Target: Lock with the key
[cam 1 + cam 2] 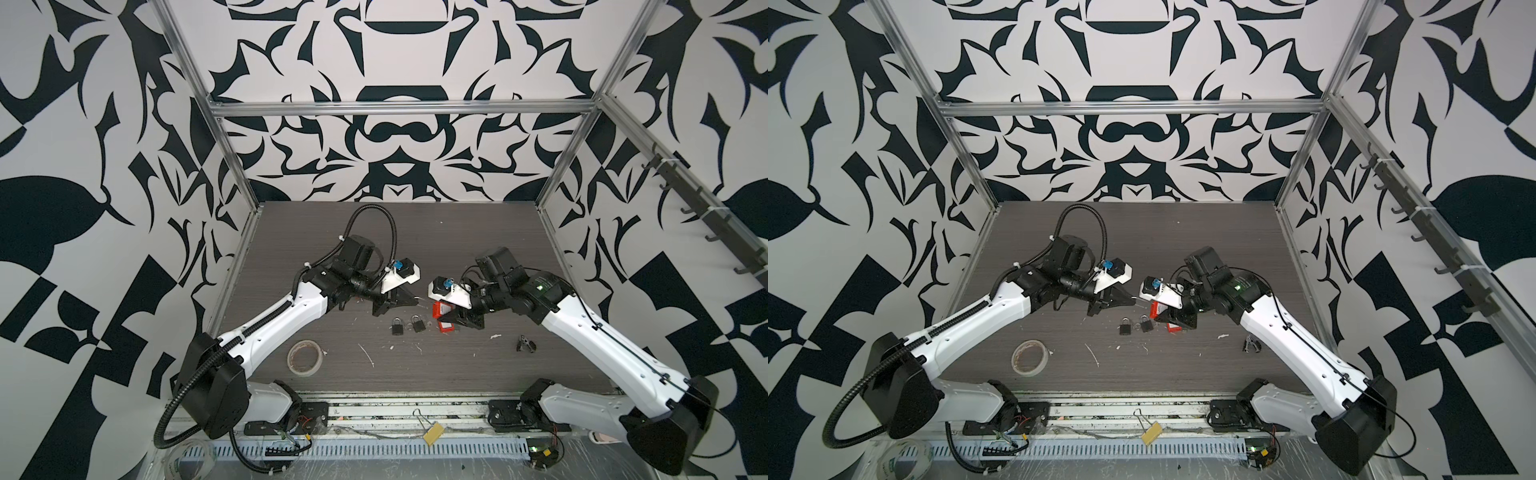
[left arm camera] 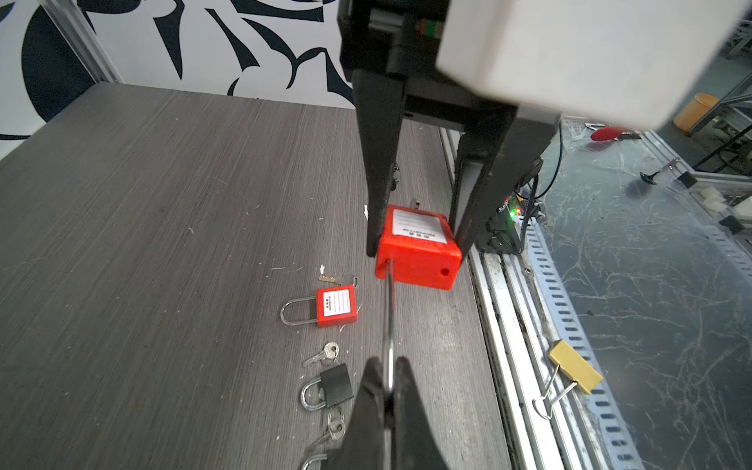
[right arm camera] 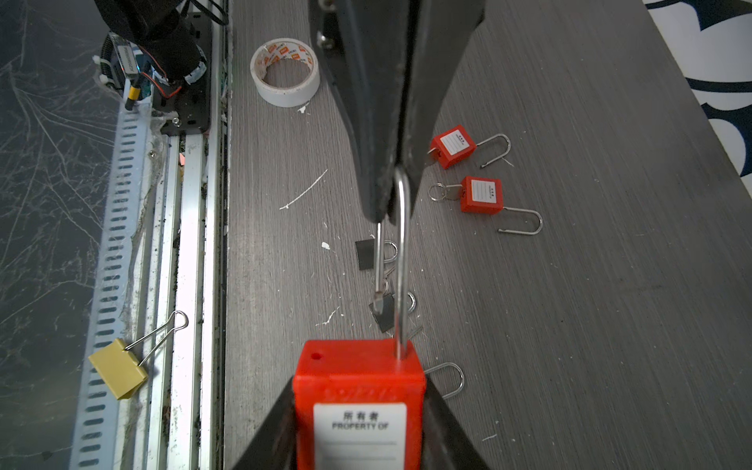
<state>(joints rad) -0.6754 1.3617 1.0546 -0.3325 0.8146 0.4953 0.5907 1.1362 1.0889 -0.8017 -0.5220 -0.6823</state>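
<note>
A red padlock [image 3: 360, 378] with a white label is held above the table, my right gripper [image 3: 360, 384] shut on its body from both sides. Its steel shackle [image 3: 401, 260] stands open: one leg sits in the body, while the free leg [image 3: 378, 264] hangs clear of its empty hole [image 3: 315, 356]. My left gripper [image 2: 388, 368] is shut on the shackle's bend. In both top views the two grippers [image 1: 415, 300] [image 1: 1158, 311] meet mid-table. A bit of metal [image 2: 415, 202] protrudes from the lock's far end; I cannot tell if it is the key. Loose keys [image 2: 337, 279] [image 2: 325, 353] lie on the table.
Below the held lock lie two black padlocks [image 1: 397, 326] [image 1: 417, 323] and smaller red padlocks [image 3: 452, 146] [image 3: 482, 195]. A tape roll [image 1: 304, 357] sits front left and a dark clip [image 1: 524, 344] front right. A yellow binder clip [image 1: 432, 434] rests on the front rail.
</note>
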